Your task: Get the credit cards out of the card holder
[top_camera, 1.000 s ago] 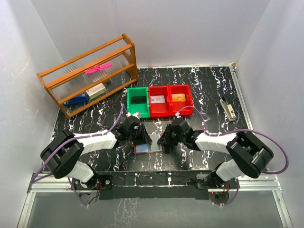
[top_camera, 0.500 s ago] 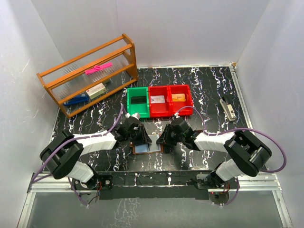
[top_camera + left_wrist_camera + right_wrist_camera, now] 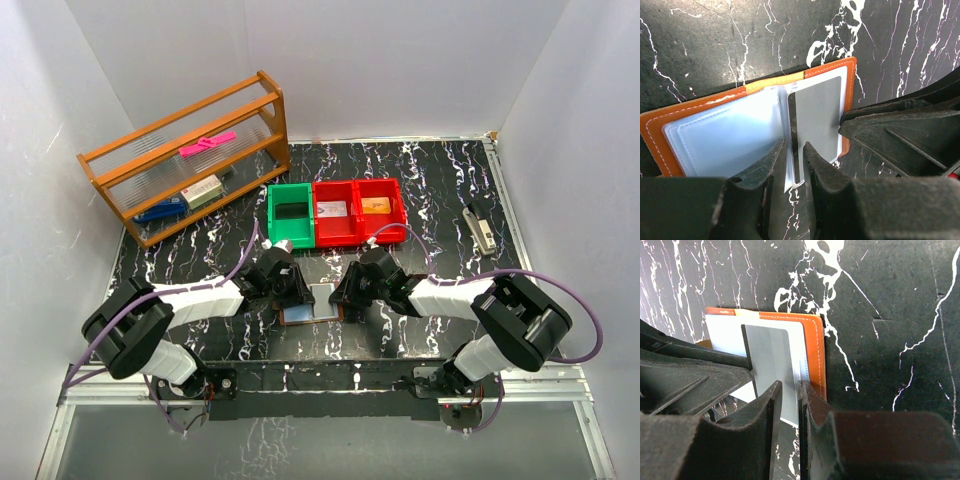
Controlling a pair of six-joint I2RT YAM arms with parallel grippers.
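The top external view shows both arms meeting over the card holder (image 3: 308, 313), which lies open on the black marbled counter (image 3: 440, 180), nearer the bases than a green bin (image 3: 291, 212) and two red bins (image 3: 358, 210). It does not show the grips. The left wrist view does: the left gripper (image 3: 794, 146) is nearly closed, closing on the left edge of a silver-grey card (image 3: 819, 112) that sits in the right half of the pale blue inside, just ahead of its fingertips. In the right wrist view the right gripper (image 3: 789, 386) is equally narrow, still open at the right edge of that same card, just inside the holder's orange-brown rim. The holder's long axis runs crosswise in front of the left gripper, while the card's long axis points straight away from the fingertips.
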